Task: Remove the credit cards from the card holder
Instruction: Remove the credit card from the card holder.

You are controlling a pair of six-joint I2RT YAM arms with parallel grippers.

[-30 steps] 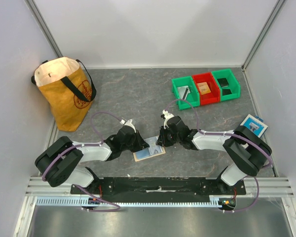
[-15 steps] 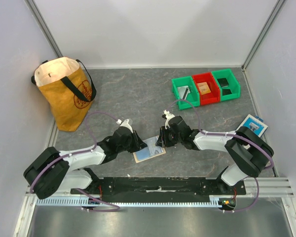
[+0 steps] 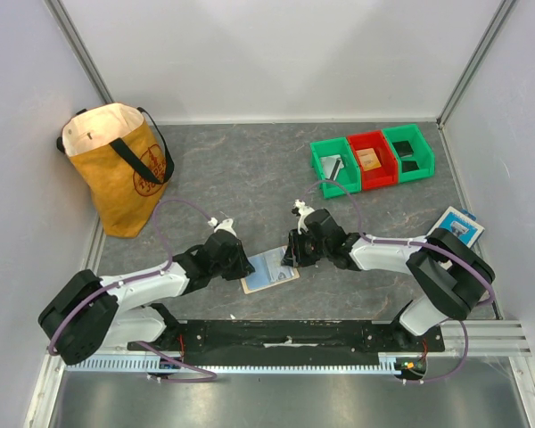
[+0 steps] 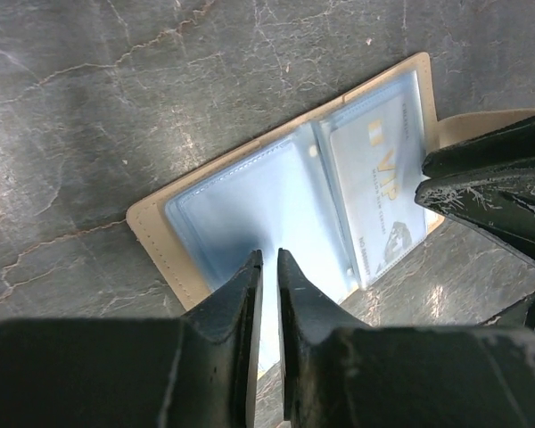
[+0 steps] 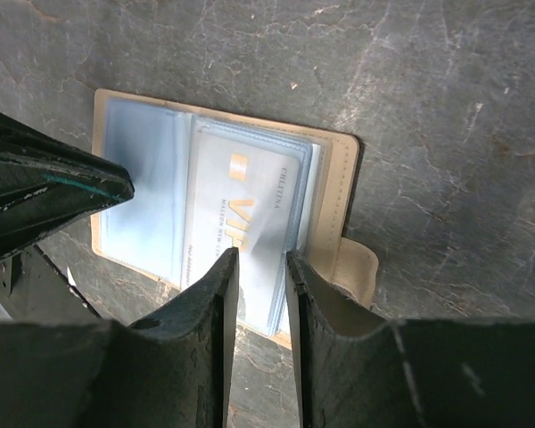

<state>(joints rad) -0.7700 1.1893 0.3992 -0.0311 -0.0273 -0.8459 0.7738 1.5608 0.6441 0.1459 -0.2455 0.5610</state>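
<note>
Now the card holder (image 3: 269,271) lies spread open on the grey table (image 3: 232,169) between the two arms, showing more of its pale blue inner face than a second ago, when the left gripper hid more of it from above.

Left gripper (image 4: 269,259): it has slid slightly back toward its own side. Its tips now hang over the empty left sleeve (image 4: 241,205). The jaws are barely parted, with a thin slit between them and nothing visibly caught. Whether the tips press on the plastic I cannot tell.

Right gripper (image 5: 260,259): the jaws have widened over the last second and now stand apart, holding nothing. The tips hover at the near edge of the right-hand page, just beside the tan tab (image 5: 358,267).

Cards: one pale VIP card (image 5: 241,214) is visible, fully seated in the right sleeve of the holder. No black or orange-tan card shows in the holder, and none lies loose on the table.

Reading: the opening step looks done and extraction has not begun. The right jaws seem set to take the VIP card's edge while the left steadies the holder. The risk is that the whole holder gets dragged along, or that the jaws pinch sleeve and card together.
</note>
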